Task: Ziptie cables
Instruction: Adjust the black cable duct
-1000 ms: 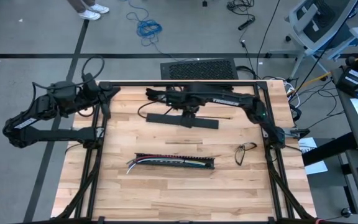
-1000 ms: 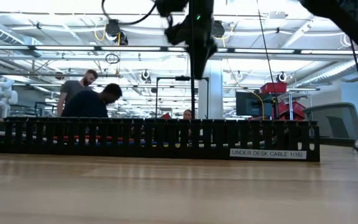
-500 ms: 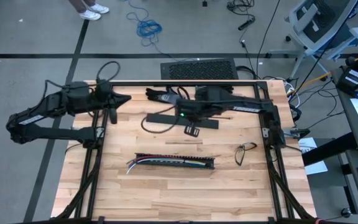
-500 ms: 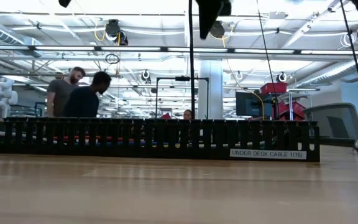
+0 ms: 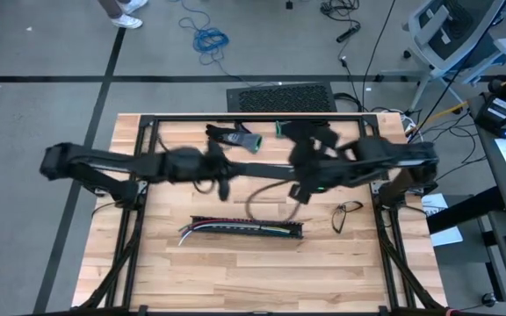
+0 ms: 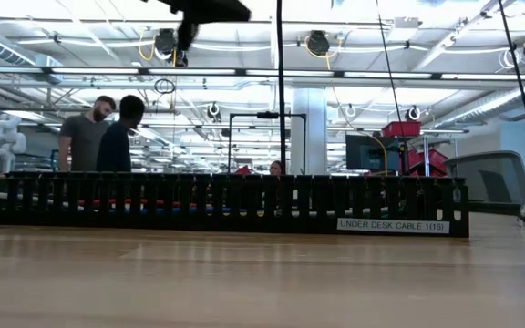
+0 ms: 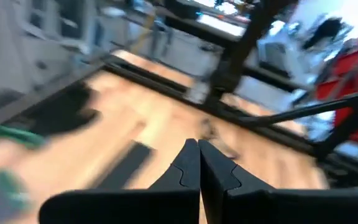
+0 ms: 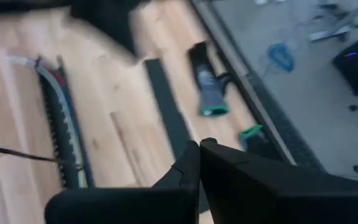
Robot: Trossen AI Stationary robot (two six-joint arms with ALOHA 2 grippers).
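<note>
Both arms had swung inward above the wooden worktop (image 5: pixel 235 272); left pincer (image 7: pixel 197 163) and right pincer (image 8: pixel 199 163) pressed together, empty, above the thin coloured cables (image 5: pixel 202 227).

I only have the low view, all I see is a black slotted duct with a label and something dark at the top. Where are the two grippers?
Observer: Both are up over the middle of the table, behind the duct; the left gripper is shut on nothing.
Operator: And the right one?
Observer: The right gripper is shut too, empty, nearer the duct's right half.
Operator: Do the cables stick out anywhere?
Observer: Yes, the cables fan out of the duct's left end onto the wood.
Operator: Anything else on the table?
Observer: Glasses lie right of the duct, a glove at the far edge.
</note>
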